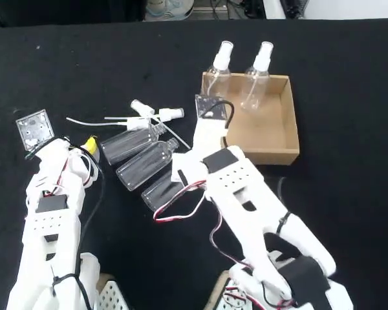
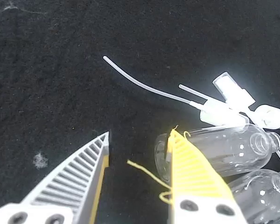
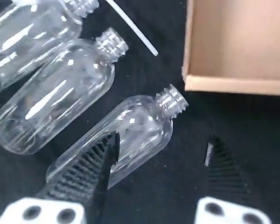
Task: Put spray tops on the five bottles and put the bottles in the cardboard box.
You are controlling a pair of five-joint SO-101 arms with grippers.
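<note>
Three clear uncapped bottles lie side by side on the black table: one point(image 1: 126, 143), a middle one point(image 1: 145, 165) and a third point(image 1: 160, 192) partly under the right arm point(image 1: 246, 194). Loose white spray tops point(image 1: 156, 113) with long tubes lie just beyond them. Two bottles with spray tops point(image 1: 218, 71) point(image 1: 258, 74) stand in the cardboard box point(image 1: 271, 152). My right gripper point(image 3: 164, 137) is open above the third bottle point(image 3: 130, 133), one black finger over its body. My left gripper point(image 2: 139, 135) is open by the base of the first bottle point(image 2: 224, 149), near the spray tops point(image 2: 221, 114).
The box corner point(image 3: 233, 84) lies close beyond the right gripper. A thin white tube point(image 2: 144, 84) stretches across the mat ahead of the left gripper. Black mat point(image 1: 84, 71) spreads to the left and far side.
</note>
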